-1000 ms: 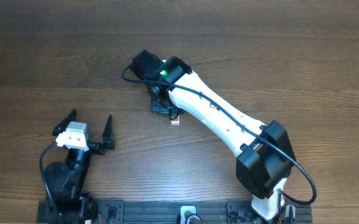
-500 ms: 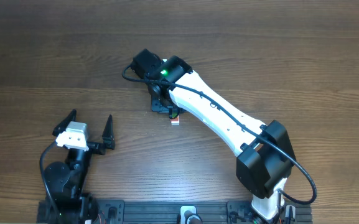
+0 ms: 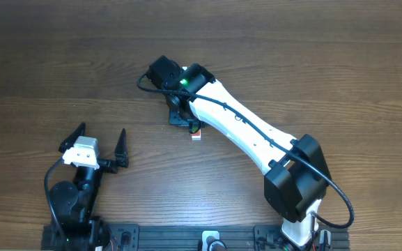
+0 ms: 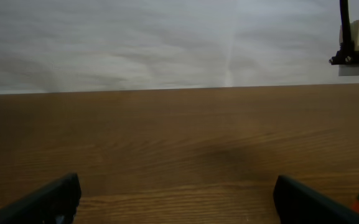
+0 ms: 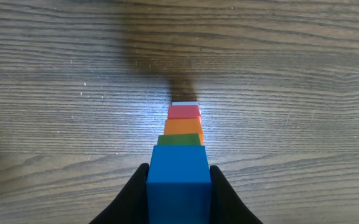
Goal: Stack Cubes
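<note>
nothing is seen to have shifted since the earlier frames — both arms are found exactly where they were. the right gripper (image 5: 179,186) is held out over the middle of the table (image 3: 326,70), and the blue cube (image 5: 179,177) is pinched between its two fingers, one pressed against each side. directly beneath it a stack (image 3: 196,133) is lined up: the green cube (image 5: 180,139) is on top, the orange cube (image 5: 182,126) is under that, then comes the red cube (image 5: 184,112), and a pale sliver of a lowest cube (image 5: 185,103) is glimpsed at the bottom. the blue cube is set squarely over the green cube — whether the two are touching cannot be told. over at the near left, the left gripper (image 3: 103,129) is held raised close to its own base, well apart from the stack, its fingers spread wide with bare wood seen between them.
</note>
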Controlling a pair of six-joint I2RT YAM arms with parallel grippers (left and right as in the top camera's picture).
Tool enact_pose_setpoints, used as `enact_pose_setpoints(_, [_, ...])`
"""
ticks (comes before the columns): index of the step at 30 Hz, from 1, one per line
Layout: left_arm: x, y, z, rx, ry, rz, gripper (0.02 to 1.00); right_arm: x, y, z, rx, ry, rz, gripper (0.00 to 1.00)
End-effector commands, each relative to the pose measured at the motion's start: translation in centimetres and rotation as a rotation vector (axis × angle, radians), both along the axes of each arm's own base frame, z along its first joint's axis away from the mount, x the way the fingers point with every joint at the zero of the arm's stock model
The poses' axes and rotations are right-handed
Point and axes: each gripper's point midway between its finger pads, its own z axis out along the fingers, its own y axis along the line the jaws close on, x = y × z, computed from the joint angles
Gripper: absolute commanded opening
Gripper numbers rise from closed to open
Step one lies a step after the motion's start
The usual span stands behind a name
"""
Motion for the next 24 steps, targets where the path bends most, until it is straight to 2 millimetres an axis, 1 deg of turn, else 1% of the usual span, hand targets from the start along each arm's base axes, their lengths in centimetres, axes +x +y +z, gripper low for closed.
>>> enact_pose_setpoints(1, [0.02,0.21,-0.12,0.015,-0.004,0.01,1.0,0.02,-0.35,-0.8,-0.012,0.016,-0.02,0.097])
enact_pose_setpoints(24, [0.02,0.22,-0.12,0.015,-0.004,0.011,1.0,-0.19,-0.44,-1.22,-0.016,0.031,-0.021,0.163])
